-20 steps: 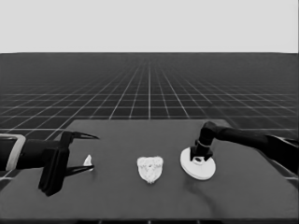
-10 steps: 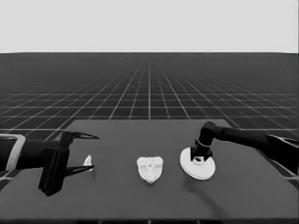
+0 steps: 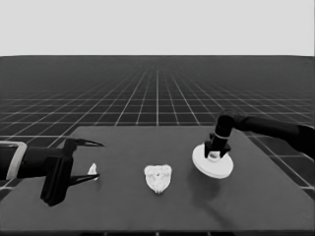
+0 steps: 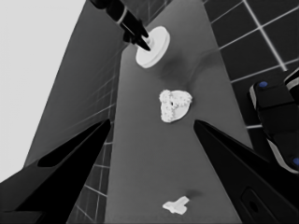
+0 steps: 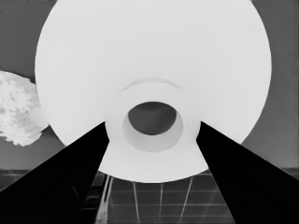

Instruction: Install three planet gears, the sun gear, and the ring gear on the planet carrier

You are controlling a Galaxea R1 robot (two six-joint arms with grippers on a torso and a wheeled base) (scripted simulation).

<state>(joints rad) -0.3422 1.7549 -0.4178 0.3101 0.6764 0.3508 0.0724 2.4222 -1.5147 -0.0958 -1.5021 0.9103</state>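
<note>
My right gripper [image 3: 215,154] is at the table's right part, shut on the raised hub of the larger round part [image 3: 212,167], the ring gear. Its shadow falls on the table just below it. In the right wrist view the fingers [image 5: 70,177] flank the holed hub of the larger round part [image 5: 154,56]. A tight clump of small toothed gears [image 3: 158,177] lies at the table's middle, also seen in the left wrist view as the gear clump [image 4: 174,105]. I cannot tell the smaller round part apart from that clump. My left gripper [image 3: 100,161] waits open over the table's left end.
A thin white piece [image 3: 92,169] lies on the table between the waiting left fingers, not held; it shows as the thin white piece [image 4: 175,205] in the left wrist view. Dark machinery with blue lights [image 4: 275,116] stands past the table's edge.
The right gripper and the larger round part have risen slightly and shifted a little to the right. The left arm, the gear clump and the thin piece have not moved.
</note>
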